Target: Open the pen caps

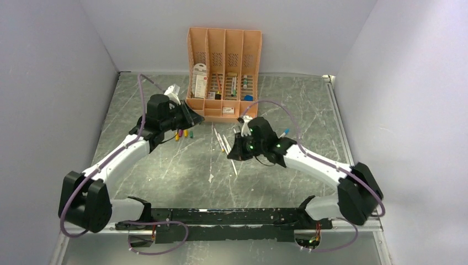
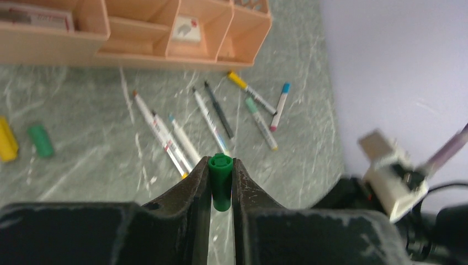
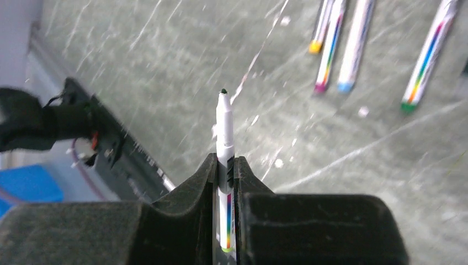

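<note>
Pens, perhaps eight, lie loose; one green cap gripped.

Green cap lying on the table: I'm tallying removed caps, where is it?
Left wrist view, left side: the green cap lies beside a yellow cap, left of the scattered pens, near the peach organiser.
</note>
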